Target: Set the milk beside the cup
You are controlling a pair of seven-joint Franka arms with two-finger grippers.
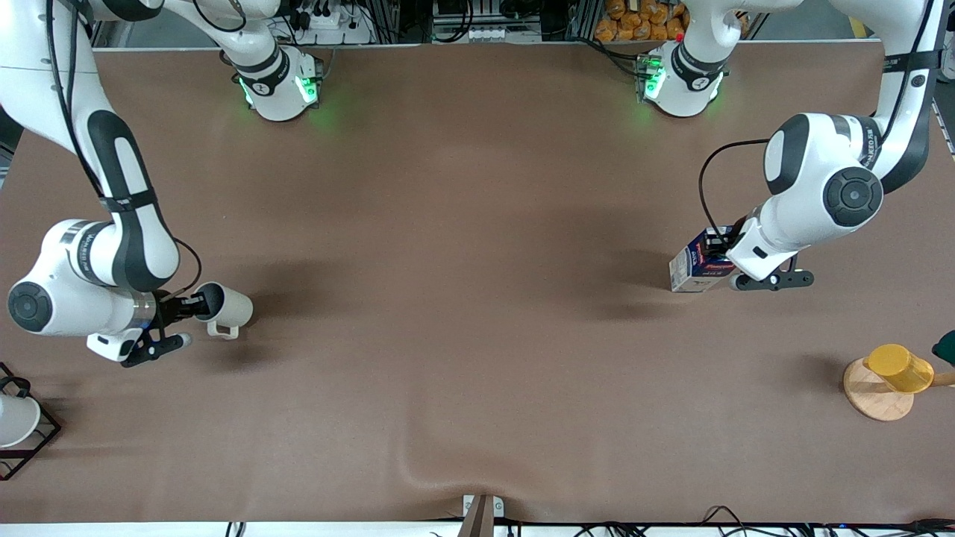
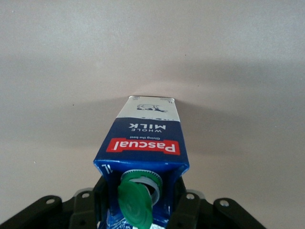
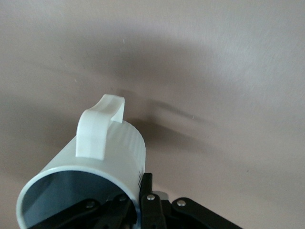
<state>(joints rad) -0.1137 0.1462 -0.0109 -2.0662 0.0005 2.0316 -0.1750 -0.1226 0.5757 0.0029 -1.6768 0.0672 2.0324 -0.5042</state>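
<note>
Milk (image 1: pixel 694 267) stands on the brown desk (image 1: pixel 462 298) toward the left arm's end, a dark blue gable-top carton with a red label band, whitish lower sides and a green round cap (image 2: pixel 136 204). The left end effector (image 1: pixel 720 250) is pinching it at the gable top; in the left wrist view the black fingers (image 2: pixel 183 210) press against the carton's sides on either flank of the cap. Whether the carton's base touches the desk cannot be told, and it looks tilted in the front view.

Well apart from it, toward the right arm's end of the desk, is the cup (image 1: pixel 225 306), a cream-white mug with a grey inside and a small loop handle (image 3: pixel 97 129). The right end effector (image 1: pixel 192 306) is clamped on the cup's rim, one finger (image 3: pixel 145 191) outside the wall and the other within the mouth. The cup is upright, mouth toward the wrist, handle toward the front camera.

Between carton and cup the desk surface shows only soft shadows and a wrinkle in the cloth near the front edge. A yellow cup (image 1: pixel 899 368) lies on a wooden disc (image 1: pixel 877 395) at the left arm's end, nearer to the front camera than the milk. At the right arm's end, nearer to the camera than the mug, a white cup (image 1: pixel 15 419) sits in a black wire rack (image 1: pixel 41 440).
</note>
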